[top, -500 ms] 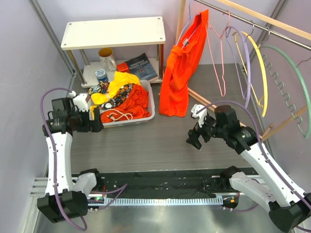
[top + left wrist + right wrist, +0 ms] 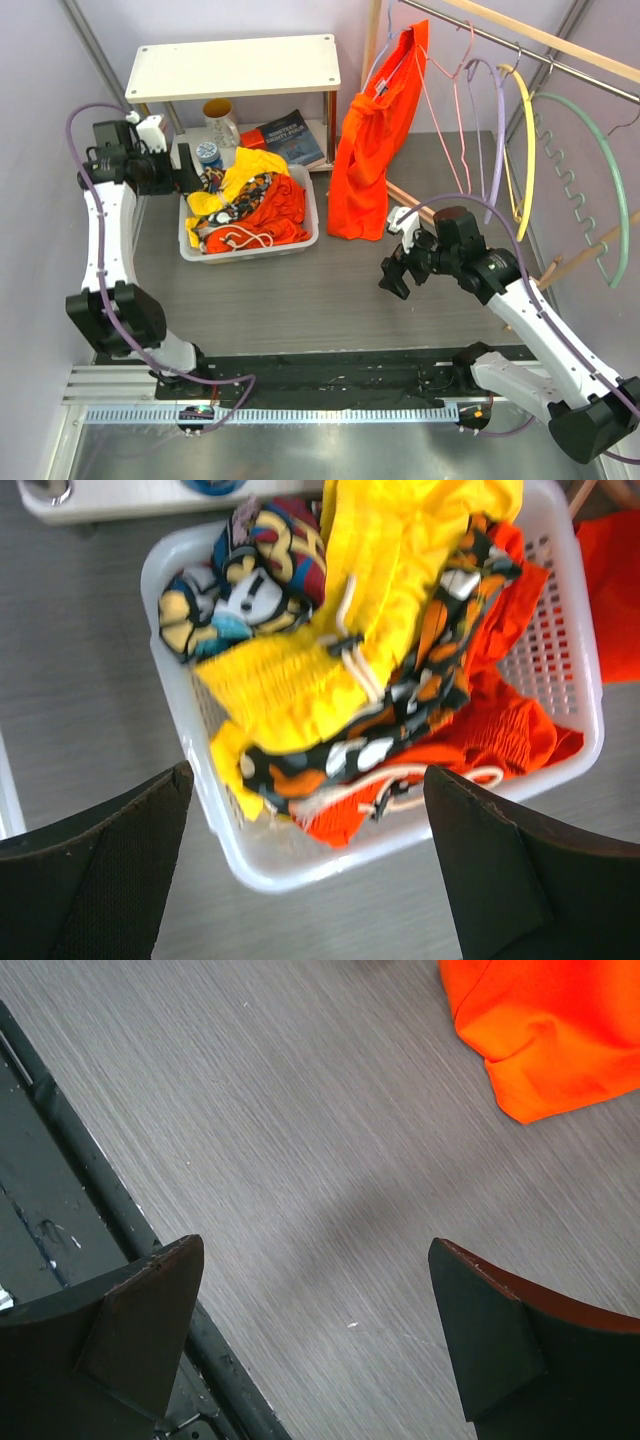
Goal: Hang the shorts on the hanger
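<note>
The yellow shorts (image 2: 240, 175) lie crumpled on top of other clothes in a white basket (image 2: 250, 250). In the left wrist view the shorts (image 2: 400, 570) show their white drawstring (image 2: 355, 650). My left gripper (image 2: 185, 165) hovers open beside the basket's far left corner; in its wrist view the left gripper (image 2: 308, 775) has the basket, clothes and bare table below it. The pale pink hanger (image 2: 443, 125) hangs from the rail at the back right. My right gripper (image 2: 390, 280) is open over bare table, and the right gripper (image 2: 315, 1248) holds nothing.
An orange garment (image 2: 375, 150) hangs from the rail, its hem (image 2: 550, 1030) touching the table. Lilac (image 2: 497, 130), yellow (image 2: 525, 150) and green (image 2: 610, 170) hangers hang further right. A white shelf (image 2: 235, 65) with a mug (image 2: 218, 120) and a book (image 2: 290, 135) stands behind the basket.
The left arm has risen and swung back from the basket's near left side to its far left corner. The right gripper has shifted slightly left.
</note>
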